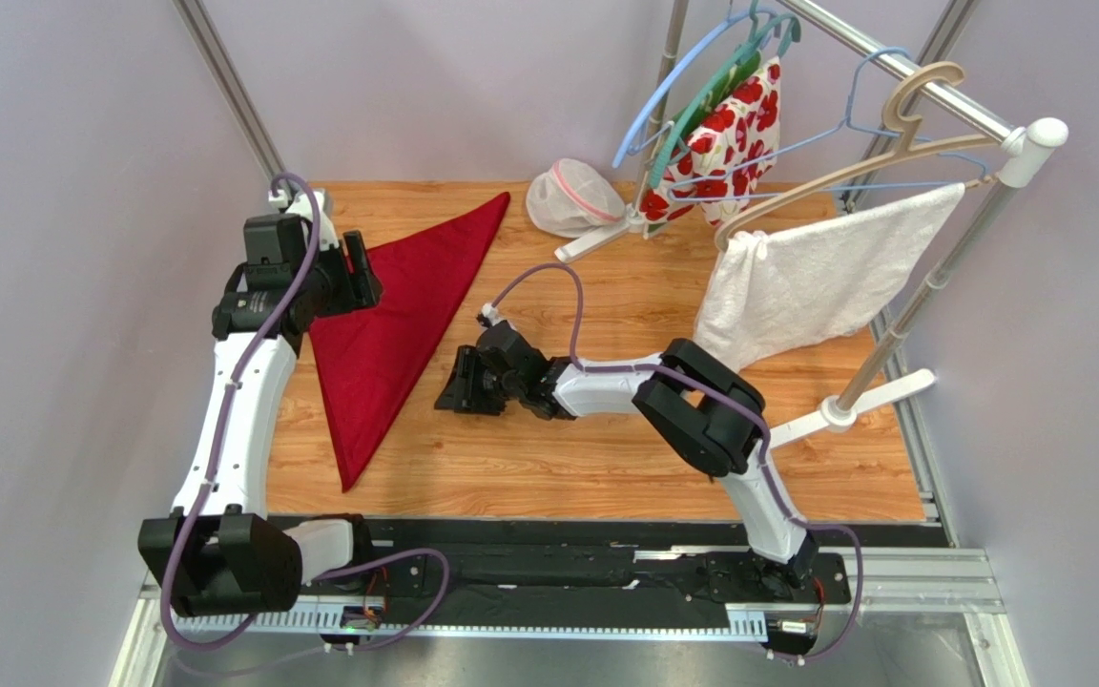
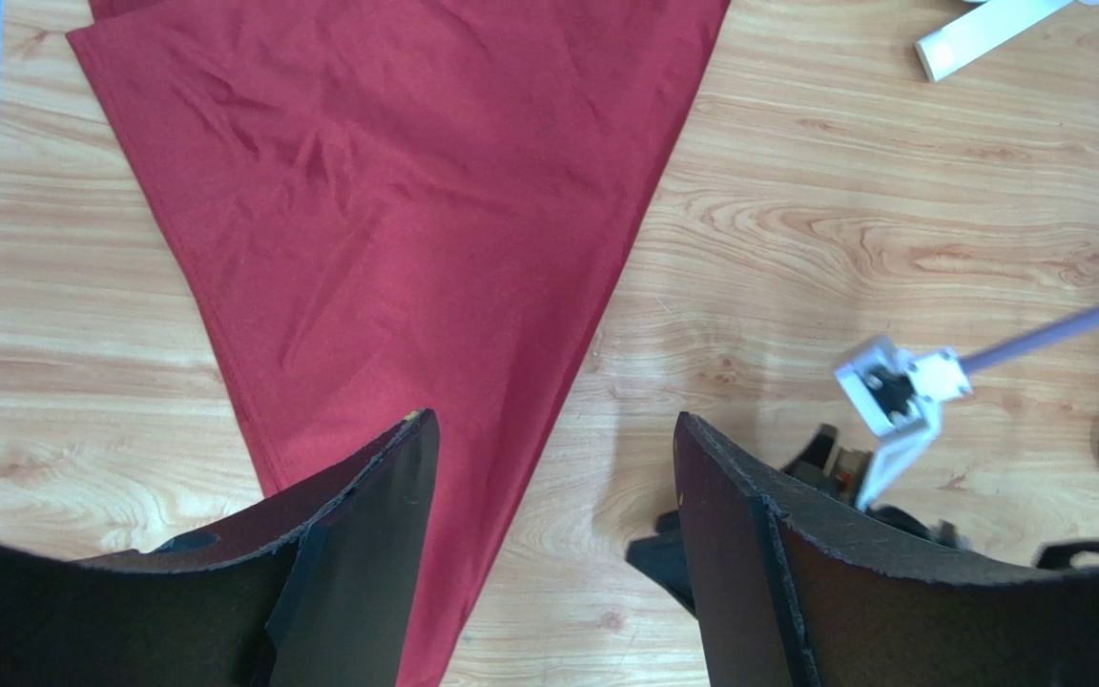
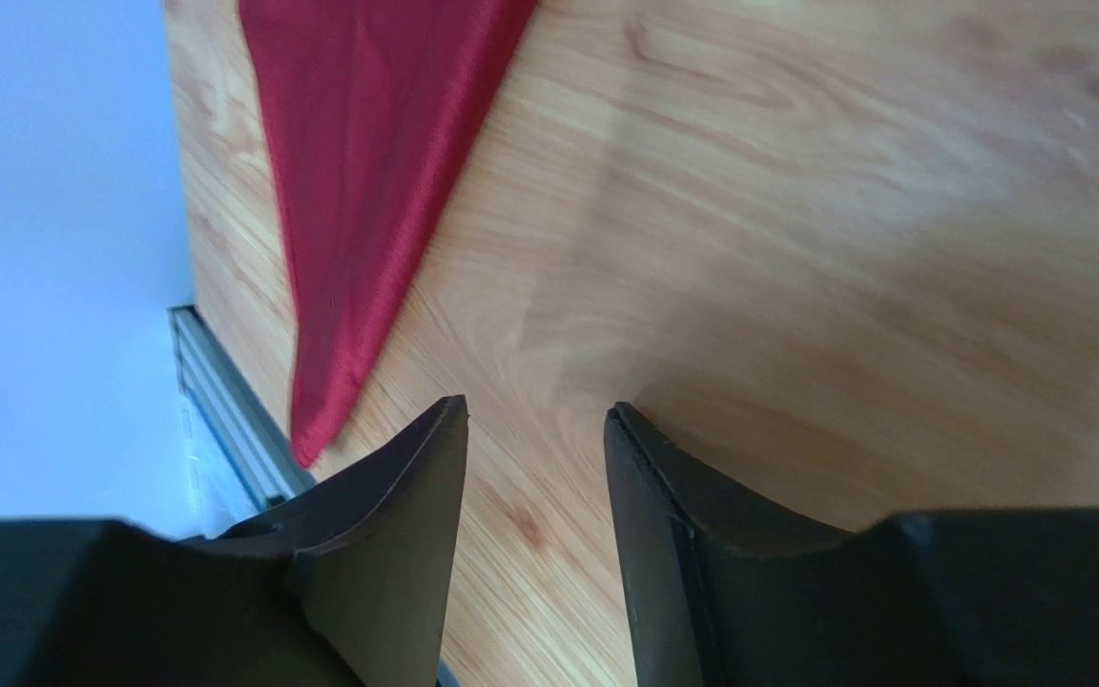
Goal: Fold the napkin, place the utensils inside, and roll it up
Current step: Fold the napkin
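Note:
The dark red napkin (image 1: 398, 315) lies flat on the left of the wooden table (image 1: 627, 444), folded into a long triangle with its tip toward the front. It also shows in the left wrist view (image 2: 398, 215) and the right wrist view (image 3: 369, 143). My left gripper (image 1: 366, 272) is open and empty over the napkin's upper left edge (image 2: 555, 422). My right gripper (image 1: 449, 387) is open and empty, low over bare wood just right of the napkin (image 3: 534, 408). A dark spoon shows at the right edge of the left wrist view.
A clothes rack stands at the back right with hangers, a white towel (image 1: 828, 279) and a white cloth with red flowers (image 1: 725, 143). A white mesh bag (image 1: 577, 198) lies at the back. The rack's white foot (image 1: 856, 408) rests on the table's right side.

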Tool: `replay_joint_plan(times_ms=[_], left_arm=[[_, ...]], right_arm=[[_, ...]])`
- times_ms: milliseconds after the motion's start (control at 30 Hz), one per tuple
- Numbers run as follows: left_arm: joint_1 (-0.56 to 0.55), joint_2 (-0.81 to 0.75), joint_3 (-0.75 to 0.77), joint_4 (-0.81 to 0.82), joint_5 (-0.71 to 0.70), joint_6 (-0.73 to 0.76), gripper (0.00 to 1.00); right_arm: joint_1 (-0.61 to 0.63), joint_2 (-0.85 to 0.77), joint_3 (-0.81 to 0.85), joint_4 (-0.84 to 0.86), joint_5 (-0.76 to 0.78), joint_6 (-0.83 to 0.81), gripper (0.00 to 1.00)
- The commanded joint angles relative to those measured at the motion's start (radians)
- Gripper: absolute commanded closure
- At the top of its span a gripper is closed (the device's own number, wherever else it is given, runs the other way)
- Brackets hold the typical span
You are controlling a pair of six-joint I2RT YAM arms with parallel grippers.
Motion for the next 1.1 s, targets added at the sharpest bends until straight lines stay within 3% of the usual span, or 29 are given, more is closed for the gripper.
replay_joint_plan(times_ms=[0,233,1067], left_arm=[[0.002,-0.035,0.003,0.032,0.019,-0.016,0.3],[0.011,-0.041,0.003,0.032,0.024,-0.017,0.3],[0.102,-0.032,-0.009,0.068,0.174,-0.071,0.3]], right_arm=[[-0.003,0.08,0.103,0.104,-0.035,0.127,0.54],[-0.003,0.203,0.226,0.08,-0.037,0.187,0.59],[0.02,0.361,0.425,-0.049,0.037,0.204,0.74]])
